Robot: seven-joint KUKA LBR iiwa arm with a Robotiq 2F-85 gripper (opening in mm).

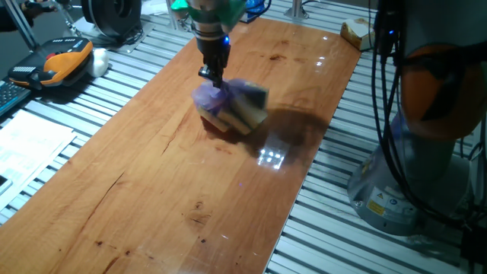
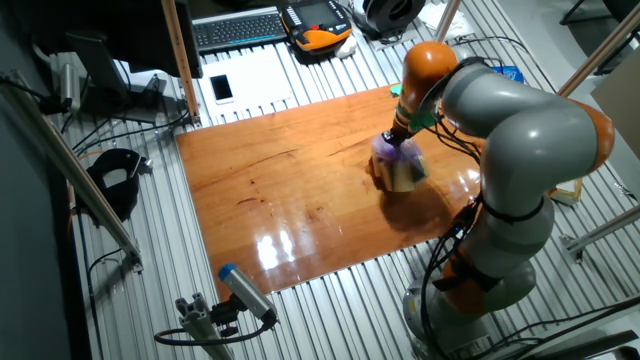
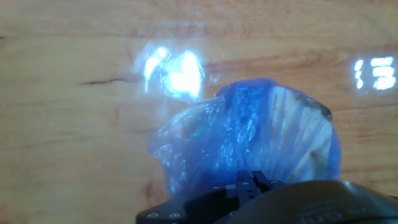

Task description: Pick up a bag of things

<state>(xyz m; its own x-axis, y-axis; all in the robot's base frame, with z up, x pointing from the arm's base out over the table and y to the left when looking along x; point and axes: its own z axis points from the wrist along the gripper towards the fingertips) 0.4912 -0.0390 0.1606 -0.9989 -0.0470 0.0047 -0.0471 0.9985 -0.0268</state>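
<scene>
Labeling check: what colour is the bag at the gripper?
Translucent lilac-purple bag, tan block inside; clearest in one fixed view. Hand view tints it blue.

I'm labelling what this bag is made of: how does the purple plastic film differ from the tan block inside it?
The crinkly translucent lilac plastic bag is thin, wrinkled and gathered to a bunch at the end effector; the tan sponge-like block is opaque, thick and straight-edged. The film looks shiny, the block matte. Both hang together as one bundle over the wooden table.
</scene>
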